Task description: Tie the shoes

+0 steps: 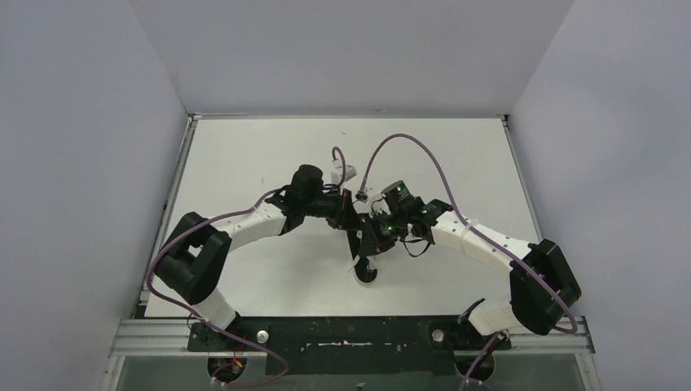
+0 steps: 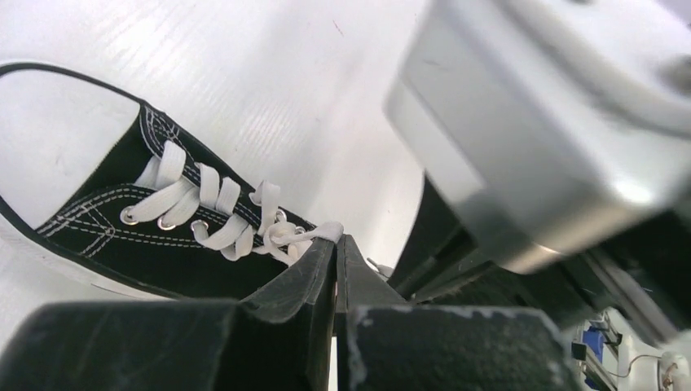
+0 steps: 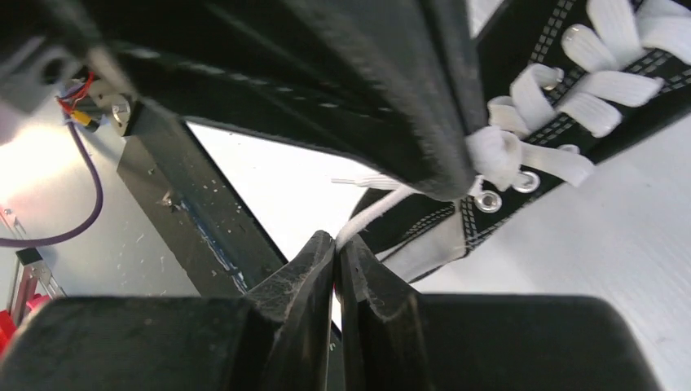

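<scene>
— What's the room like?

— A white table (image 1: 244, 163) boxed in by pale grey walls (image 1: 81, 122) on three sides. A metal rail (image 1: 350, 334) runs along its near edge.

— And the shoe?

— The shoe (image 1: 366, 271) sits about mid-table, a little toward the near side, with its white end pointing away from the rail. From above, the wrists hide most of it. The left wrist view shows its black canvas side and the white lace (image 2: 220, 232) crossing between metal eyelets.

— How are the arms set?

— The left arm (image 1: 244, 224) and right arm (image 1: 481, 236) both bend inward from the near corners. Their wrists meet right over the shoe, nearly touching. Purple cables (image 1: 407, 140) loop above them.

— The left fingers?

— The left fingers (image 2: 310, 281) are pressed together at the tips. A bit of lace from the bunch at the top eyelets runs into the pinch, so they are clamped on it.

— The right ones?

— The right fingers (image 3: 308, 265) are slightly open, tips close together. A lace strand comes down from the shoe and ends between those tips, not yet held. A black part of the other arm crosses just above, touching the lace bunch.
</scene>
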Controlling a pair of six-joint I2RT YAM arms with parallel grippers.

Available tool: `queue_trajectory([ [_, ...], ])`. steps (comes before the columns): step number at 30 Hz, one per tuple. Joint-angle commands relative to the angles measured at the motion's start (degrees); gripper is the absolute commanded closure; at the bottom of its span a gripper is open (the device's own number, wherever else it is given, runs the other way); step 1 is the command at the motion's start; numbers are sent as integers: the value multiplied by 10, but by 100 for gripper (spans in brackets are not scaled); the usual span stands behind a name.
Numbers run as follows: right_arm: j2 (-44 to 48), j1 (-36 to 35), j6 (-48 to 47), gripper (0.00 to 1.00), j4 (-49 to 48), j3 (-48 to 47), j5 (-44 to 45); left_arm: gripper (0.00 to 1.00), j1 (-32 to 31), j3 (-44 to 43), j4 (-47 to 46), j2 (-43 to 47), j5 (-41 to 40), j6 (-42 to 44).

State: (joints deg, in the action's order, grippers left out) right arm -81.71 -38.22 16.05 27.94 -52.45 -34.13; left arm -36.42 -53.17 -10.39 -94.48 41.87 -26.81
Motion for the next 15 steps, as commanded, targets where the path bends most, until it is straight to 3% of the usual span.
queue_trajectory([
  [1, 36, -6, -13, 90, -54, 13, -22, 100, -10, 6, -10, 23, 22, 5],
  [9, 42, 21, -18, 91, 63, 8, 67, 100, -23, 60, -10, 29, -2, 4],
  [15, 36, 37, -22, 87, 44, 18, 110, 100, -23, 70, -17, 11, -19, -9],
])
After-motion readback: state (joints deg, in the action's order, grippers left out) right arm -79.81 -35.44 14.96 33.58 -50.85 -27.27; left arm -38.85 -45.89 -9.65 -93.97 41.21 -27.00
